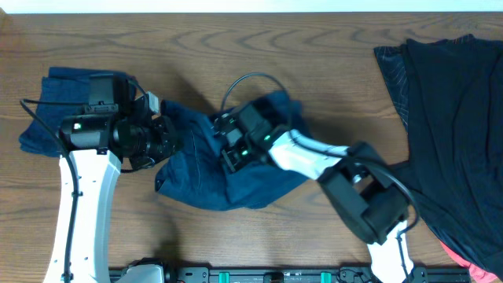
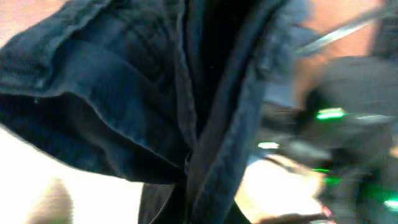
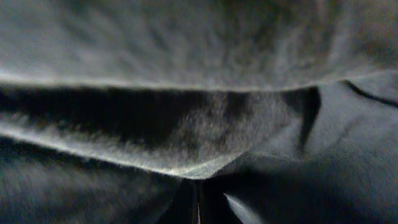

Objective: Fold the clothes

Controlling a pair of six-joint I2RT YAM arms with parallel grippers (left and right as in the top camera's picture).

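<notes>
A crumpled dark blue garment [image 1: 236, 177] lies at the table's middle. My left gripper [image 1: 170, 139] is at its left edge. In the left wrist view the blue cloth [image 2: 124, 81] fills the left and middle of the frame and gathers into a pinch at the bottom, where the left gripper [image 2: 186, 193] is shut on it. My right gripper [image 1: 229, 149] is pressed into the middle of the garment. In the right wrist view a fold of cloth [image 3: 186, 137] runs into the closed jaws of the right gripper [image 3: 196, 202]. Both grippers' fingers are mostly hidden by cloth.
A folded blue garment [image 1: 43, 110] lies at the far left, partly under the left arm. A large black garment [image 1: 448, 118] is spread at the right, with a bit of red cloth [image 1: 464, 259] at the front right corner. The wooden table [image 1: 314, 47] is bare at the back.
</notes>
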